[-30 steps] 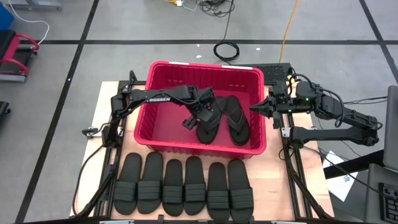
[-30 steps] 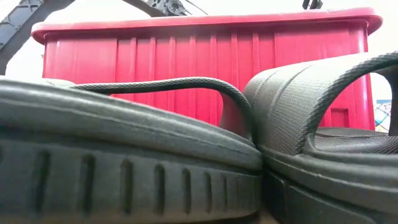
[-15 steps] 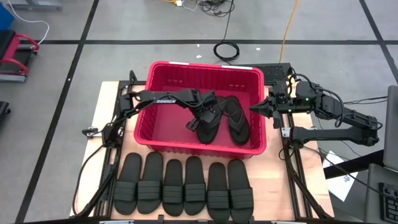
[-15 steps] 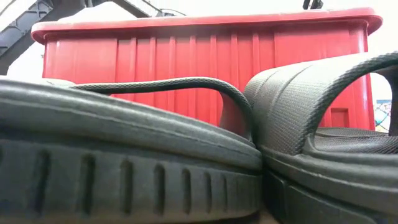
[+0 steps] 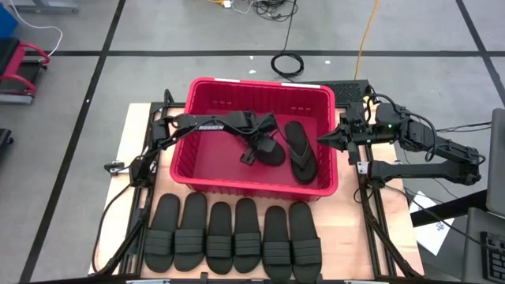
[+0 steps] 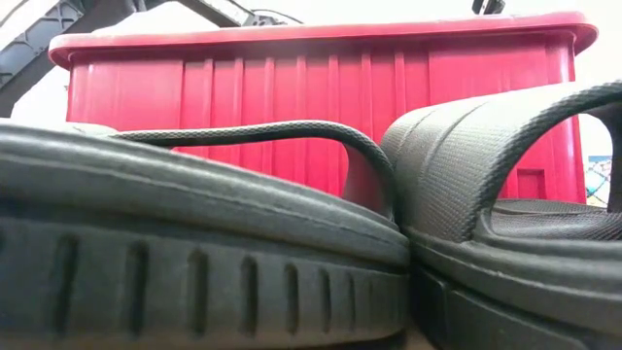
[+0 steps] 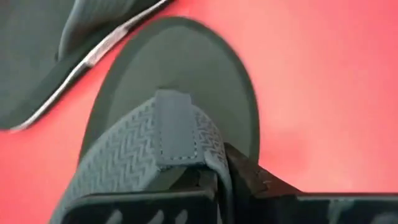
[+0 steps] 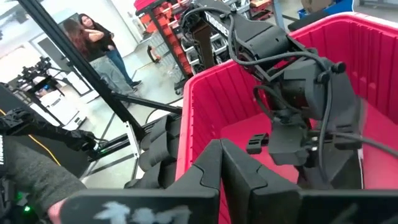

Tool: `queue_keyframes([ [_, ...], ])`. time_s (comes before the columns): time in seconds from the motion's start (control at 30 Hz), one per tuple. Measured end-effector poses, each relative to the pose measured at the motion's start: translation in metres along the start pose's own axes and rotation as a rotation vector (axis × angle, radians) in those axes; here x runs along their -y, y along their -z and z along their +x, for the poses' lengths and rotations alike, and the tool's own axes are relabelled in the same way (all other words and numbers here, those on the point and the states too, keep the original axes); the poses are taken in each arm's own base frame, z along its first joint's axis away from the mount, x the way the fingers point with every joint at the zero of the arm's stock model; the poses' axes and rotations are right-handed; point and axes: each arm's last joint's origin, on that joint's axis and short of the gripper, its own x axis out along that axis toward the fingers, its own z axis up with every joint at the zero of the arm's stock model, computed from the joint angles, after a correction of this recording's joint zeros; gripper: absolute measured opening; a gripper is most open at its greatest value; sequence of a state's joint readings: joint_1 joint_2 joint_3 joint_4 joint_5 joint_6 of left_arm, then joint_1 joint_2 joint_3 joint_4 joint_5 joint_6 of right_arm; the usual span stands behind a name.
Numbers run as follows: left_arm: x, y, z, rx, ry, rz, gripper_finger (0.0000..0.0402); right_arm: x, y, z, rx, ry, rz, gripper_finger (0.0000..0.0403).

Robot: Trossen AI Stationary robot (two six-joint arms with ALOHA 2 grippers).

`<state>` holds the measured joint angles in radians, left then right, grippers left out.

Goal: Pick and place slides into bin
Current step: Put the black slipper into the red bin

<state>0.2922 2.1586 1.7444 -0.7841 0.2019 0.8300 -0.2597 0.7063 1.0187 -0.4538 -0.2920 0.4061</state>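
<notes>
The red bin (image 5: 203, 95) stands mid-table and holds two black thong slides. My left gripper (image 5: 264, 148) reaches down into the bin and is shut on the left thong slide (image 5: 272, 152), seen close in the left wrist view (image 7: 180, 81). The other thong slide (image 5: 301, 152) lies flat on the bin floor beside it. Several wide-strap slides (image 5: 233, 237) lie in a row, soles down, along the table's near edge; the low view shows them close up (image 6: 194, 243) before the bin's near wall (image 6: 321, 107). My right gripper (image 5: 323, 139) hovers shut beside the bin's right rim. My left gripper pinches the thong strap (image 7: 208, 163) of the left slide between its two fingers, just behind the strap's middle. The fingers (image 7: 249, 180) slant down from above. The slide's rounded end (image 7: 186, 56) shows over the red bin floor; whether it is lifted, I cannot tell.
The bin's walls close in around the left arm (image 5: 209, 123). Bare red floor (image 5: 209, 162) takes up the bin's left half. A cable coil (image 5: 289, 63) lies on the floor beyond the table. People stand in the room behind (image 8: 99, 43).
My left gripper has sunk a little onto the left thong slide in the bin and has shut on its strap. That slide has shifted under the gripper: from above it now shows shorter, its near end drawn in. The other thong slide stays put.
</notes>
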Motion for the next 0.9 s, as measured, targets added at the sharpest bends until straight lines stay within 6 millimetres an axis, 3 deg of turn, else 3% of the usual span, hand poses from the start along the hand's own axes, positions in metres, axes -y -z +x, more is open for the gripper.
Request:
queue_keyframes([
  [0.23,0.01,-0.009,0.001,0.041,0.062,0.175,0.0002,0.0,0.0,0.0,-0.001,0.0,-0.006,0.0],
  [0.9,0.024,-0.022,0.004,0.135,0.138,0.299,0.0001,0.002,0.0,0.006,-0.02,0.009,-0.049,0.0],
])
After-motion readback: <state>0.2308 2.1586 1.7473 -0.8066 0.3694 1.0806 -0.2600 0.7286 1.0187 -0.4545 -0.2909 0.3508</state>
